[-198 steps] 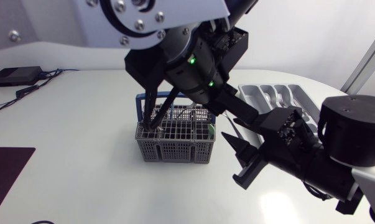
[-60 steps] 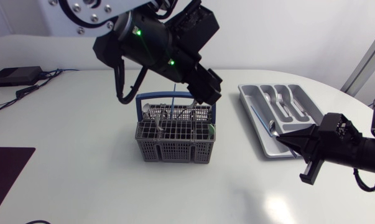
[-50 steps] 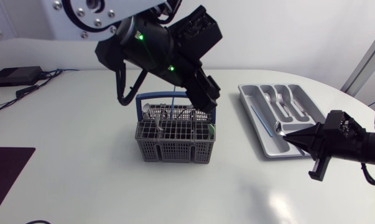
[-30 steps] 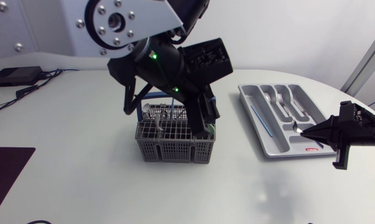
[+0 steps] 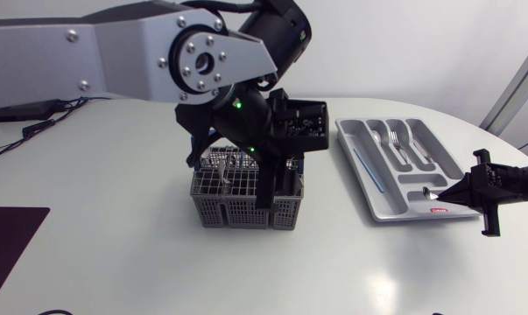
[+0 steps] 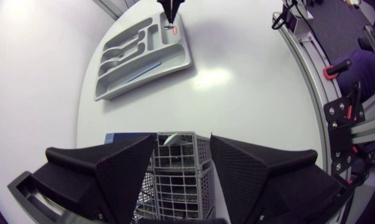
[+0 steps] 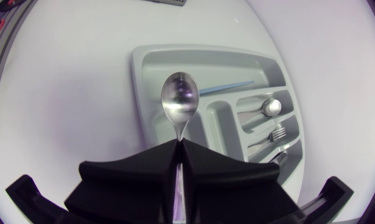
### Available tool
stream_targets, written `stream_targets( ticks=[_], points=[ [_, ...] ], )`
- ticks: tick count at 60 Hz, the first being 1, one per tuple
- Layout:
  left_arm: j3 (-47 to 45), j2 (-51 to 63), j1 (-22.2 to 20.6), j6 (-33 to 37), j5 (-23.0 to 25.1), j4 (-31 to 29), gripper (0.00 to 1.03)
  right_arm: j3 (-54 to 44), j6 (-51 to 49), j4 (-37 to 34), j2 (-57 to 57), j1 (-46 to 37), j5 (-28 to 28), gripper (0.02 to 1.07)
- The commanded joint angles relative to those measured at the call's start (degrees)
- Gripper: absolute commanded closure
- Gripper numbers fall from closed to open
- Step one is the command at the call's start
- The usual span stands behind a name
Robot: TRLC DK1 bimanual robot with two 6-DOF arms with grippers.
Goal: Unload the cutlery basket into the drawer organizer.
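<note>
Mirror-bright polished metal spoon (image 7: 179, 99), matt black right hand (image 7: 179, 143), matt black left hand (image 6: 182, 142), smooth grey plastic drawer organizer (image 5: 388, 206) with a soft sheen, grey plastic lattice cutlery basket (image 5: 233, 211), glossy smooth white table (image 5: 115, 249), satin silver-grey metal left arm (image 5: 115, 57)

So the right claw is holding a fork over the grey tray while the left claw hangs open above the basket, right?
Not quite. The right claw grips a spoon, not a fork: the right wrist view shows its rounded bowl. The rest holds: it is over the grey tray, and the left claw hangs open above the basket.
</note>
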Motion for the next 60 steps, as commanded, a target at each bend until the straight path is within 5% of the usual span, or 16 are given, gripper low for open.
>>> stream_targets(
  ticks=[1, 29, 36, 54, 60],
  points=[
    [-1.17, 2.02, -0.31, 5.04, 0.35, -1.38, 0.41, 1.2, -4.76, 2.24, 1.91, 0.01, 1.83, 1.01],
    [2.78, 6.68, -0.66, 13.04, 0.35, -3.84, 0.44, -0.29, -7.04, 12.08, 6.04, 3.09, 10.18, 1.0],
    [3.31, 7.47, -0.48, 13.65, 0.35, -3.93, 0.44, -3.63, -7.22, 19.2, 6.31, 3.26, 10.35, 0.83],
    [3.22, 7.56, -0.31, 15.24, -0.35, -4.19, 0.44, -5.57, -3.17, 21.84, 2.61, 3.09, 7.89, 0.49],
    [3.92, 8.0, -0.22, 16.2, -1.58, -4.1, 0.44, -7.24, -2.47, 21.4, -0.81, 3.0, 6.75, 0.22]
  ],
)
